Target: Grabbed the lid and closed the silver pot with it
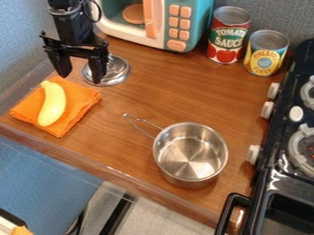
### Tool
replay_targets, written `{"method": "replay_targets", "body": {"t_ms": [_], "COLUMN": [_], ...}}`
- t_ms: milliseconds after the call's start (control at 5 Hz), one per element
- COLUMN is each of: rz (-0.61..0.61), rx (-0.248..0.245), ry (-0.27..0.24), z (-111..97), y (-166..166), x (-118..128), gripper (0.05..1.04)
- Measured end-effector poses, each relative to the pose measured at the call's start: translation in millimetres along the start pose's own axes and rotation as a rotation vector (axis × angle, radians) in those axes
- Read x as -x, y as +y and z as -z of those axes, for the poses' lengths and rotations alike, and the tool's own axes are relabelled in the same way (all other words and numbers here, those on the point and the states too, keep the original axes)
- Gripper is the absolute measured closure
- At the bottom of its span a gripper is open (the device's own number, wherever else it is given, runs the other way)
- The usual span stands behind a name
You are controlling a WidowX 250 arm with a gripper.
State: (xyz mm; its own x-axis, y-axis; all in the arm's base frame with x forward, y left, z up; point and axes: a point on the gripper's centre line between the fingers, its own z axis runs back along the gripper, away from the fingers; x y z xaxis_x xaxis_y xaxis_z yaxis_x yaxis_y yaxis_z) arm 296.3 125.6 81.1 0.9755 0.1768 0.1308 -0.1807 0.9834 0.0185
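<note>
Wide apart, the jaws of the black gripper (80, 79) are hanging down near the top left of the picture, with nothing sitting between their tips. One jaw is pointing down over the back of the orange cloth (78, 109), and the other is covering a bit of the round, shiny lid (116, 74). The lid is lying on the brown counter (131, 137), just to the right of the jaws, and its little knob (109, 58) is poking up beside the nearer jaw.

The silver pot (191, 153) is sitting well apart from the jaws, lower down and to the right. It is standing upright with its top open, and its thin wire handle (140, 121) is pointing back up toward the jaws. A yellow toy banana (53, 104) is resting on the cloth, just below and left of the jaws.

Up and to the right of the jaws, a blue-green and white toy microwave (184, 8) is standing. Farther right, a tomato can (226, 39) and a pineapple can (266, 54) are standing side by side. The black toy stove (283, 163) is sitting farthest right from the jaws.
</note>
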Motion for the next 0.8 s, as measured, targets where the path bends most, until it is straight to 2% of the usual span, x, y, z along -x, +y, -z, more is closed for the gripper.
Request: {"method": "replay_targets", "body": {"t_ms": [200, 400, 600, 800], "rz": [-0.007, -0.055, -0.081, -0.100], "rx": [0.008, 0.023, 0.025, 0.001], "ry": [0.031, 0.058, 0.065, 0.050], "z": [9, 26, 36, 46], "y": [-1, 0, -2, -1], "x": [3, -19, -43, -67], "gripper": [0.083, 0.083, 0.083, 0.083]}}
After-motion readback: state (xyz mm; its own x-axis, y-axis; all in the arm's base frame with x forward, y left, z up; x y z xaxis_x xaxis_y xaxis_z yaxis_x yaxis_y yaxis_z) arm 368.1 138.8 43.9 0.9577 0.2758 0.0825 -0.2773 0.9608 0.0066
